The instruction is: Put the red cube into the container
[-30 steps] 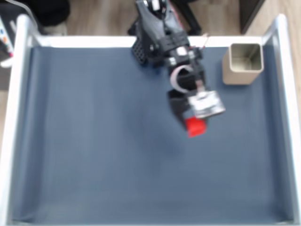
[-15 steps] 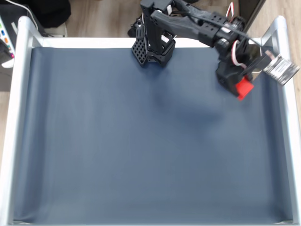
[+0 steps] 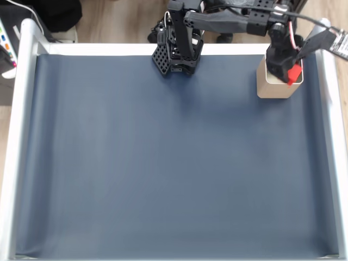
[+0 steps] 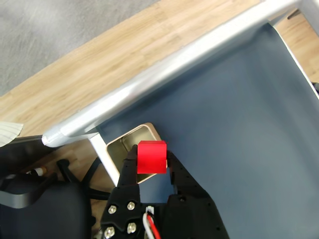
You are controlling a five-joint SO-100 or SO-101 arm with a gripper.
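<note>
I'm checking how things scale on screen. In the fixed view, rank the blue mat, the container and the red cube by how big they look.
Largest to smallest as they appear:
1. The blue mat
2. The container, partly covered by the arm
3. The red cube, held above the tin, so nearer the camera, yet clearly smallest

Black plastic arm [image 3: 228, 22], silver screws [image 4: 119, 219], red and white cables [image 4: 151, 221].
</note>
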